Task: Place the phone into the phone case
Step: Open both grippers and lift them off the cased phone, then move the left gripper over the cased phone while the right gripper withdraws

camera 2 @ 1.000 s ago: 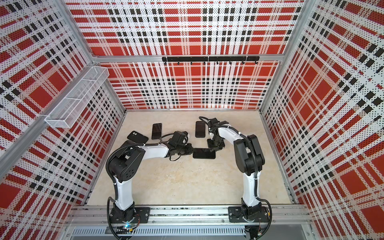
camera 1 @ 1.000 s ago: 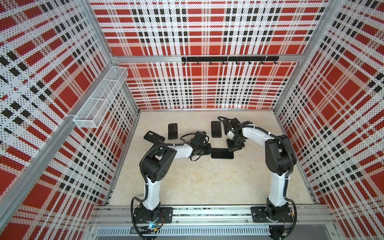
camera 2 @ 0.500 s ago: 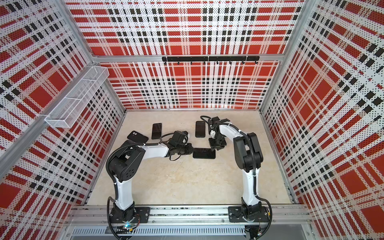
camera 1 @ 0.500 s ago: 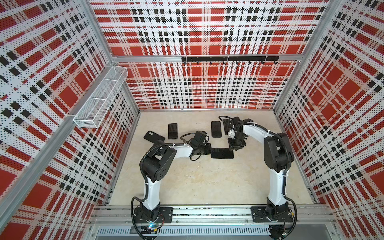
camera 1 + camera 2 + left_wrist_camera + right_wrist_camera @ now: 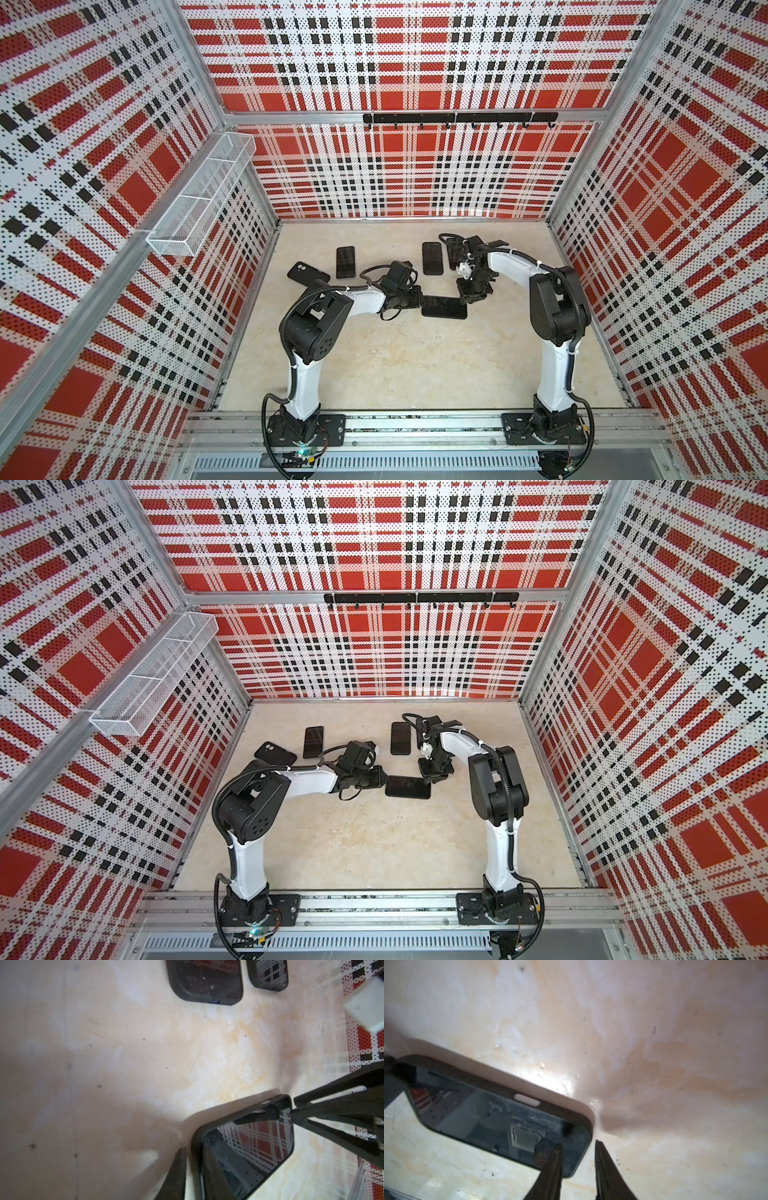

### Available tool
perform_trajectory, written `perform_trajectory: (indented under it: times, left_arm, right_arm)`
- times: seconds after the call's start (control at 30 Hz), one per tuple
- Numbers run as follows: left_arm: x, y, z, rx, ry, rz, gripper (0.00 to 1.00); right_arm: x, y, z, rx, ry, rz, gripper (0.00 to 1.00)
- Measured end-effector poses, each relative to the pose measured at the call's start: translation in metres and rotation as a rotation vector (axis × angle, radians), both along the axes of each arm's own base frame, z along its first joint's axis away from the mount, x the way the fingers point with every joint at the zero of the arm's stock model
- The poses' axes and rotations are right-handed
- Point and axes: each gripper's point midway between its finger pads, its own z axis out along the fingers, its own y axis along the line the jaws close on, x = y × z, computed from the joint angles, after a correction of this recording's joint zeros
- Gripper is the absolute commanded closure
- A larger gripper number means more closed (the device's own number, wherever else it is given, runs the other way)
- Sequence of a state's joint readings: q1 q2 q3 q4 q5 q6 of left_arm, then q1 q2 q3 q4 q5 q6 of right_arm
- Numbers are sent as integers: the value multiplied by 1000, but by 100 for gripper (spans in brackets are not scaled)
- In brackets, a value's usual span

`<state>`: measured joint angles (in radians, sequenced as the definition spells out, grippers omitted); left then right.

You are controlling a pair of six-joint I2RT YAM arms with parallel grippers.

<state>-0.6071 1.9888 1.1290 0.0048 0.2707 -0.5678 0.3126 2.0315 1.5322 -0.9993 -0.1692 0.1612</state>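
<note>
On table [image 5: 415,365], phone [image 5: 444,306] lying centrally, seemingly in case [image 5: 500,1084]. With right gripper [image 5: 577,1157] narrowly parted astride one corner and left gripper [image 5: 414,298] at opposite end, grip unclear, press corner straight down; brace against sliding.

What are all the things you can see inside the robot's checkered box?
phone in a case: one, black, flat in the middle of the table, between the grippers.
loose phones or cases: four, black, flat nearer the back wall; I cannot tell which is which.
table: one, beige.
wire basket: one, white, on the left wall.
hook rail: one, black, on the back wall.
walls: three, red, white and black checks.
robot arms: two, white and black, one on each side.
left gripper: one, black, at the phone's left end.
right gripper: one, black, fingers apart at the phone's corner.
</note>
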Motion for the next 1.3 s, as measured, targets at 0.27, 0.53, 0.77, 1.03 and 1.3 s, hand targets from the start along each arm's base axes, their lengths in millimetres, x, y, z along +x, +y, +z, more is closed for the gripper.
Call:
perform_trajectory:
  times: [0.27, 0.53, 0.77, 1.03, 1.3]
  left_arm:
    - [-8, 12, 30, 4, -52, 15, 50]
    - [-50, 23, 51, -22, -62, 24, 39]
    - [-65, 24, 59, -42, -55, 36, 33]
    - [-64, 30, 58, -20, -49, 60, 25]
    - [-65, 39, 51, 20, -35, 82, 16]
  right_arm:
    - [35, 2, 25, 1, -114, 21, 78]
    - [45, 6, -12, -16, -61, 57, 84]
    - [28, 5, -21, 1, -41, 75, 85]
    - [-21, 18, -23, 72, 2, 101, 85]
    - [-66, 70, -8, 231, 25, 187, 84]
